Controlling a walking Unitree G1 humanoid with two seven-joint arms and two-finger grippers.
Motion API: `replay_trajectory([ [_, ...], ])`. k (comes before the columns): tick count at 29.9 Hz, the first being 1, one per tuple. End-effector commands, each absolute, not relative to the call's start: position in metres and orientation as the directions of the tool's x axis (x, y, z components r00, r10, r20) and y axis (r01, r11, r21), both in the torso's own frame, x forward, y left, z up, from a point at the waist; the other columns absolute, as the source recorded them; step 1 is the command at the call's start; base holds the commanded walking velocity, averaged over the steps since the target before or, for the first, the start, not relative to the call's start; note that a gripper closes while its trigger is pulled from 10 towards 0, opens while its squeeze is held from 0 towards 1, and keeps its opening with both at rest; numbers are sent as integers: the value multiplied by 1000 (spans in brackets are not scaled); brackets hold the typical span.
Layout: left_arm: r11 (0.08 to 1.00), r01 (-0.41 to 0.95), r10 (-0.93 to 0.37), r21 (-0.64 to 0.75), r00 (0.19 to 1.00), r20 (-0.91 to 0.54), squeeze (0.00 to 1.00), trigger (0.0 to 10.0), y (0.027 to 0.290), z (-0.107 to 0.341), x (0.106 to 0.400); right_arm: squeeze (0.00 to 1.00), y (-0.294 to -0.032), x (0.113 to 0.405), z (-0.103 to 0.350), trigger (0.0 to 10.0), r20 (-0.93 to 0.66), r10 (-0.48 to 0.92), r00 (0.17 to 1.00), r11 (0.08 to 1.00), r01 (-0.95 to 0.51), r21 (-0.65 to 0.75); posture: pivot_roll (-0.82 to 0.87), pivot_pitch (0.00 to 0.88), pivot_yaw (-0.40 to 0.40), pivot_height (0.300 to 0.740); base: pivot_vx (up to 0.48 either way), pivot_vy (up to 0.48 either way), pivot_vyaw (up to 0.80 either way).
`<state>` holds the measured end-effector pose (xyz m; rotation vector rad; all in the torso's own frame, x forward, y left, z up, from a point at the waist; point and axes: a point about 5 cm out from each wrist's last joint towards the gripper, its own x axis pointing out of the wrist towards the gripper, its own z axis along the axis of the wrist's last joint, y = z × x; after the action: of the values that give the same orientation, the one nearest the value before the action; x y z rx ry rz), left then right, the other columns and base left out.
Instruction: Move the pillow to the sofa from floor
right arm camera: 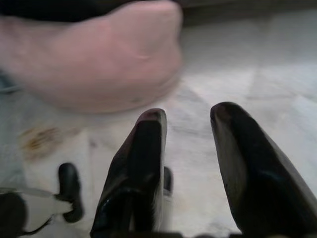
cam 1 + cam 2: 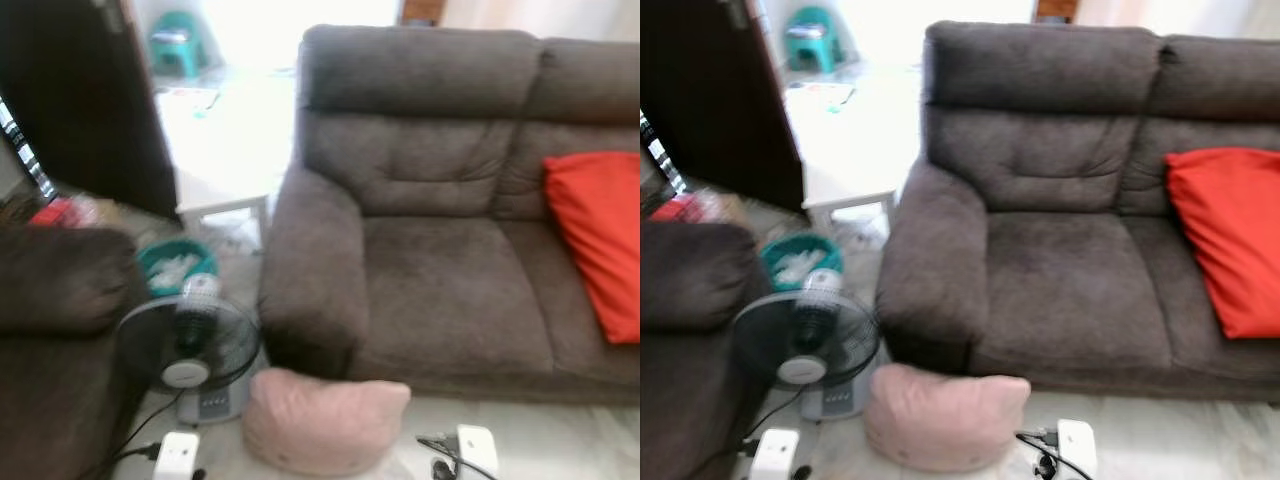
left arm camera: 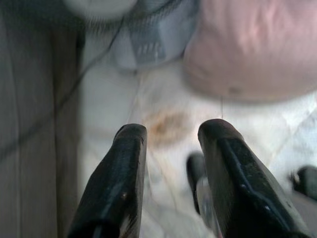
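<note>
A pale pink pillow (image 2: 325, 420) lies on the light tiled floor just in front of the dark brown sofa (image 2: 440, 270), by its left armrest. My left gripper (image 3: 171, 134) hovers open over the floor, with the pink pillow (image 3: 252, 49) a short way ahead of its fingertips. My right gripper (image 1: 188, 116) is open too and holds nothing; the pillow (image 1: 99, 59) lies just beyond its fingers. Both white wrists (image 2: 175, 455) (image 2: 475, 450) sit low, one on each side of the pillow.
A standing fan (image 2: 190, 350) with a cable is on the floor left of the pillow. Behind it are a teal basin (image 2: 175, 265) and a white table (image 2: 225, 150). A red cushion (image 2: 600, 235) leans on the sofa's right seat. Another dark armchair (image 2: 55, 330) stands at the left.
</note>
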<state>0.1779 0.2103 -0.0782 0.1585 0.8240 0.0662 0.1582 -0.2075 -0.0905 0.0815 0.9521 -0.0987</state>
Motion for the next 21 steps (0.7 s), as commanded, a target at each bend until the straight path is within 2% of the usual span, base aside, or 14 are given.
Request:
replay_trajectory([
  [1, 988, 13, 104, 155, 680, -725, 0, 10000, 206, -79, 177, 0, -208, 159, -90, 10000, -819, -47, 572, 993, 115, 23, 126, 0, -55, 740, 352, 0, 0],
  [7, 987, 15, 108, 160, 679, -726, 0, 10000, 206, -79, 177, 0, -208, 159, -90, 10000, -817, -50, 575, 993, 118, 23, 126, 0, -55, 740, 353, 0, 0],
  [14, 985, 8, 122, 174, 679, -724, 0, 10000, 208, -79, 177, 0, -209, 161, -89, 10000, -808, -60, 586, 996, 93, -7, 127, 0, -56, 740, 0, 0, 0],
  [21, 984, 4, 129, 178, 677, -725, 0, 10000, 208, -79, 177, 0, -209, 160, -89, 10000, -811, -70, 581, 995, 102, -13, 125, 0, -57, 740, 0, 0, 563],
])
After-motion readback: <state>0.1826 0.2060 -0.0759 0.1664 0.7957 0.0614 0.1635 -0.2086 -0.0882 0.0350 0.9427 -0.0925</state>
